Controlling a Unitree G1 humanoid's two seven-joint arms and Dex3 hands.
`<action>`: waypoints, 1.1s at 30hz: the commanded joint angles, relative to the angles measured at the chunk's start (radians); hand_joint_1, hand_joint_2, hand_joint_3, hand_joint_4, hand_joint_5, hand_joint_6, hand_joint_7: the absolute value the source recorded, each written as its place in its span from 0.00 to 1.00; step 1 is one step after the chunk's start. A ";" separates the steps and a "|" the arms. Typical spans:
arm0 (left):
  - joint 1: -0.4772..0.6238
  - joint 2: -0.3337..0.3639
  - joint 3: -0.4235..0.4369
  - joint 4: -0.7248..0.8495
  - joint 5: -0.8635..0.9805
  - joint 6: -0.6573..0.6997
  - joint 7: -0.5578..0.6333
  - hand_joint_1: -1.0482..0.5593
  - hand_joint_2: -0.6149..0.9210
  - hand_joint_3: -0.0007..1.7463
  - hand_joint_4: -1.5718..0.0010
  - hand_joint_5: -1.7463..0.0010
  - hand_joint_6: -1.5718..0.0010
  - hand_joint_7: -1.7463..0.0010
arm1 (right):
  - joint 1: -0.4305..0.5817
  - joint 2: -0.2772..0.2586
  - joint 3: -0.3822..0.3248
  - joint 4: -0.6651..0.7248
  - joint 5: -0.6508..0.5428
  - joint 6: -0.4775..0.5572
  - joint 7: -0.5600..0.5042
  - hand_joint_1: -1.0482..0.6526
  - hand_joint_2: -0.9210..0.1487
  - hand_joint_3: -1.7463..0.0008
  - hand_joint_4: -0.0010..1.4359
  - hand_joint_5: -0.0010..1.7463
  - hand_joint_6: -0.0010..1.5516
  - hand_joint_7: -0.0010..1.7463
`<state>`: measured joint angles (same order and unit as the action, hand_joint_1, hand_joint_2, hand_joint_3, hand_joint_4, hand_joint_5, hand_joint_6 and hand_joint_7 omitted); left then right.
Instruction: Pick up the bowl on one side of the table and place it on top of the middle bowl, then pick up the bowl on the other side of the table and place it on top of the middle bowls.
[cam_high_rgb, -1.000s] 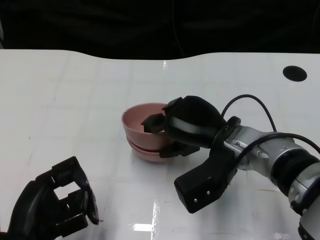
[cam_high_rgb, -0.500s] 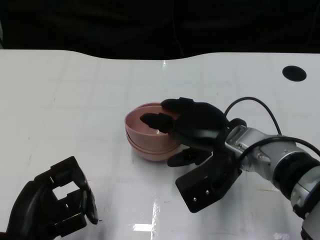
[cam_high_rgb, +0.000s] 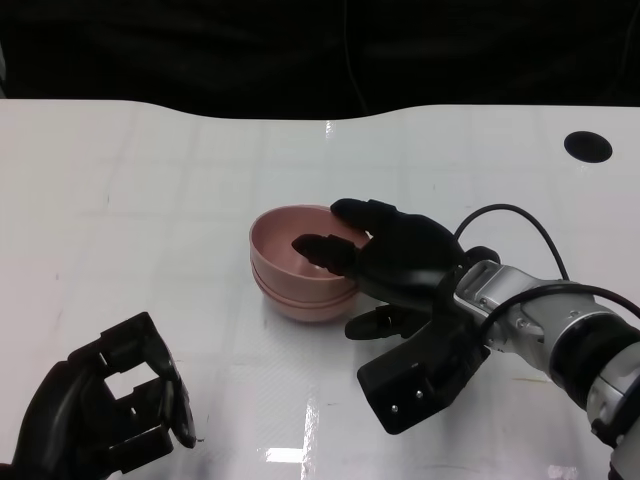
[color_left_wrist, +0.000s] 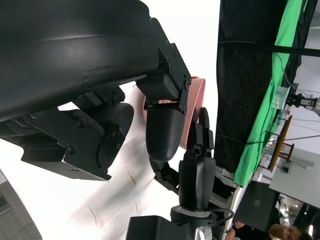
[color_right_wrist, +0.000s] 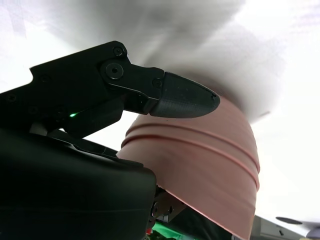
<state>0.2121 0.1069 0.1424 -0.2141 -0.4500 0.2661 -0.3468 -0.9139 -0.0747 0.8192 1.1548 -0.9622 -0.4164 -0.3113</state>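
Glossy white tabletop (cam_high_rgb: 150, 200) fills my head view, its far edge curving against a black backdrop, with a small round black hole (cam_high_rgb: 589, 146) set into it well to the right of the bowls. Near the middle of the table I see the stack of pink, smooth-walled plastic bowls (cam_high_rgb: 295, 270), nested so closely that only thin rim lines mark one from another (the right wrist view shows those ridges plainly on the outer wall (color_right_wrist: 210, 165)).

My right hand (cam_high_rgb: 385, 265), black and matte on its silver forearm (cam_high_rgb: 560, 335), sits at the right side of the stack. Two fingertips hang over the top bowl's rim, and the other lies low beside the outer wall. Its fingers are spread and nothing is lifted; whether any of them touches the bowl I cannot tell. A black cable (cam_high_rgb: 510, 225) loops up from the wrist, just right of the stack.

My left hand (cam_high_rgb: 110, 410) rests well to the lower left of the stack, fingers curled in on nothing. In the left wrist view its hard black shell (color_left_wrist: 75, 50) blocks most of the frame, and a sliver of the pink bowls (color_left_wrist: 195, 110) shows beyond it.
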 joint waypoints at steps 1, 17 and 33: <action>-0.003 0.014 0.007 0.005 0.003 -0.011 -0.008 0.82 0.92 0.77 0.41 0.00 0.54 0.00 | 0.009 -0.035 -0.004 -0.032 0.004 -0.011 -0.013 0.00 0.00 0.52 0.00 0.00 0.00 0.00; 0.003 0.009 0.005 -0.010 0.006 -0.005 0.002 0.82 0.92 0.77 0.42 0.00 0.53 0.00 | 0.184 -0.246 -0.235 -0.345 0.188 -0.207 -0.140 0.19 0.00 0.76 0.07 0.02 0.13 0.03; 0.002 0.015 0.014 -0.020 0.000 0.011 0.007 0.82 0.91 0.77 0.41 0.00 0.53 0.00 | 0.483 -0.291 -0.493 -0.469 0.434 -0.332 -0.111 0.28 0.00 0.87 0.27 0.07 0.28 0.04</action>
<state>0.2132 0.1069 0.1500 -0.2195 -0.4450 0.2694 -0.3463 -0.4786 -0.3498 0.3556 0.6913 -0.5571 -0.7422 -0.4194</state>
